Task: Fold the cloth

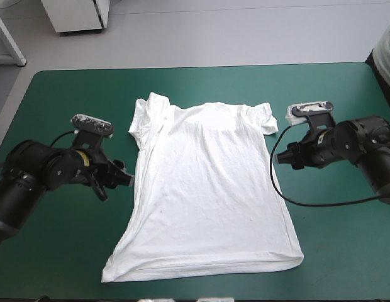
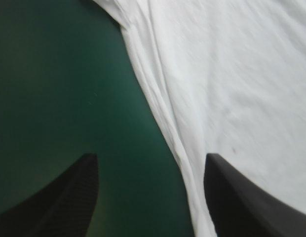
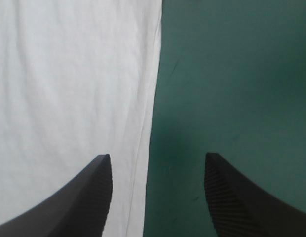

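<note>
Left jaws: standing wide open and holding nothing, straddling the left side edge of the T-shirt (image 1: pixel 207 189), just hemward of its sleeve.
T-shirt: lying spread flat mid-worktop (image 1: pixel 346 251), its long axis running from the far collar to the near hem.
Right jaws: only part open and also empty, straddling the T-shirt's right side edge.
Nearer arm: neither, seemingly, as both are sitting at the T-shirt's sides.
Fabric: thin white knit, wrinkling softly, with the left edge bunching into ridges and the right edge running straight.
Cover: teal-green, looking smooth and matte.

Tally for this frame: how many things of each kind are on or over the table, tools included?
T-shirt: 1
Tools: 2, left tool and right tool, the left open, the right part open
Table cover: 1
Total: 4
</note>
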